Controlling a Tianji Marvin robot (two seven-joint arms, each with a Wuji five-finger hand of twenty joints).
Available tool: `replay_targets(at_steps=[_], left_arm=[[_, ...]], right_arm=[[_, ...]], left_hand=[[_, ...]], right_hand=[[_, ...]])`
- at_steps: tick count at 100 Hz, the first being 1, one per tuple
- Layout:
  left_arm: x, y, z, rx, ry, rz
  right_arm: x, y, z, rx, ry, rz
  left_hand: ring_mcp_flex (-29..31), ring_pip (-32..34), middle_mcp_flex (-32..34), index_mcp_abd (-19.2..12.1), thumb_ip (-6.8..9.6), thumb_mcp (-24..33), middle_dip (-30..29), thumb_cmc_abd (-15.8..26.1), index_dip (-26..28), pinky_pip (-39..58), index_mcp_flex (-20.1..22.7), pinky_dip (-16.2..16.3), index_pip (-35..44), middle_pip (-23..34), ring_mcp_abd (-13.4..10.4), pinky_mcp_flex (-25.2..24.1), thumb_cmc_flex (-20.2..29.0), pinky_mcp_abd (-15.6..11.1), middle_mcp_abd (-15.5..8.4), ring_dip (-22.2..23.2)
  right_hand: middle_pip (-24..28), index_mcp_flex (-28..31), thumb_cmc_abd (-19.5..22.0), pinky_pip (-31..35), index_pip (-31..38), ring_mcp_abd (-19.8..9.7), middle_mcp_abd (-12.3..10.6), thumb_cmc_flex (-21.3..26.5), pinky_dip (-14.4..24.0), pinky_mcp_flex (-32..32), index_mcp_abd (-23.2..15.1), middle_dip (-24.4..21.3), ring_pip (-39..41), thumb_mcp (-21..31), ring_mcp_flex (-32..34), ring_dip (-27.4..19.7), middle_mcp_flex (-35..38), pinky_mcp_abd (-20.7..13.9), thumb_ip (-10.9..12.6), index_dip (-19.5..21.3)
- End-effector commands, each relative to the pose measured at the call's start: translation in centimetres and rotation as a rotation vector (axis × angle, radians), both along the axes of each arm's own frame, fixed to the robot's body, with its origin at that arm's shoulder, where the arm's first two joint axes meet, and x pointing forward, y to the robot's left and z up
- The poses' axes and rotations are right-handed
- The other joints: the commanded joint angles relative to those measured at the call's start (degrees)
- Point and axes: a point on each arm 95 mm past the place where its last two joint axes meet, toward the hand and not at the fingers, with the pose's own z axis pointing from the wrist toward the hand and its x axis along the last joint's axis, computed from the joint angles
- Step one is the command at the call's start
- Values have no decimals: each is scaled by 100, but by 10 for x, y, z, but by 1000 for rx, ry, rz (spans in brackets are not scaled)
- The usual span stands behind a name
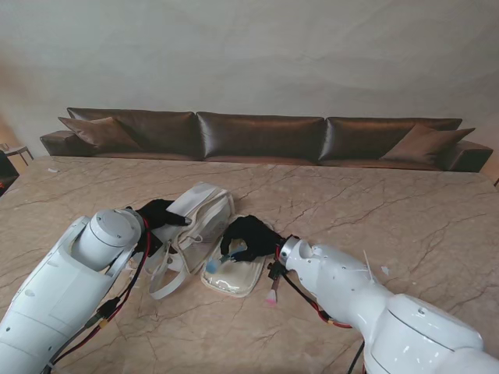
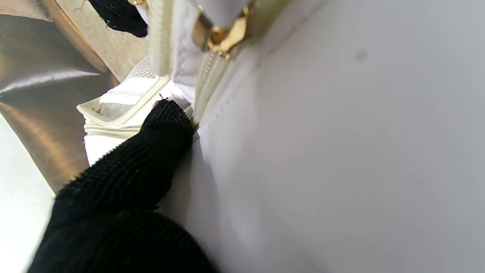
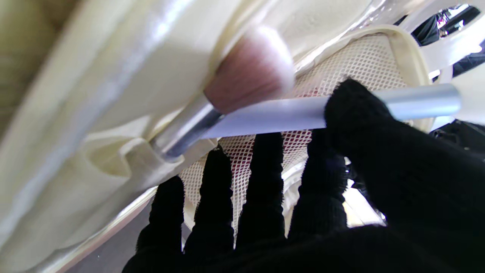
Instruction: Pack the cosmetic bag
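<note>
The white cosmetics bag point(image 1: 207, 204) lies open in the middle of the table, its clear flap point(image 1: 238, 276) spread out nearer to me. My left hand point(image 1: 158, 213), in a black glove, grips the bag's left rim; one fingertip point(image 2: 166, 117) presses the white wall point(image 2: 341, 151) by the zip. My right hand point(image 1: 251, 236) hovers over the flap, its thumb point(image 3: 356, 110) pinning a pale stick with a silver end point(image 3: 273, 115) against the fingers. The stick's bluish tip point(image 1: 212, 266) points left. A pink-bristled brush point(image 3: 246, 81) lies against the mesh pocket point(image 3: 360, 57).
A small pink brush-like item point(image 1: 273, 297) lies on the marble beside my right wrist. The bag's white strap point(image 1: 168, 280) loops toward me on the left. A gold zip pull point(image 2: 223, 36) hangs at the bag's rim. A brown sofa point(image 1: 257, 136) lines the table's far edge.
</note>
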Motion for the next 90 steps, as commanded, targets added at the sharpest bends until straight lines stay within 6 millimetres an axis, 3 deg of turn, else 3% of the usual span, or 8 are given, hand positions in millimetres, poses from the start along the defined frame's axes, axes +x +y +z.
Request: replay_targets(at_steps=[1,90], left_arm=[[0,-2,3,-7,-7,-9],[0,2,5,-20,11,-9]], right_arm=[[-1,-16,-9,-50,9,-24],[-5,12,2,127,70,16]], left_hand=[[34,137,-30,-923,135,340,93,804,379,68,286,105,560,175,-29,-8,538,123,-119,21],[-3,83,-54,-916,131,377,-62,762,372,20,328,102,547,9,-5,-61,524,128,-86,-1]], right_hand=[[189,338,466,11,911,-176,-41,328,38,-1,-545,46,81,83,-48,9,-64,-25,141,52],[147,288,590,-164,802,-244,-58,407,31,-74,-766,27,46,-14,-247,-14,-297,-90,158,245]])
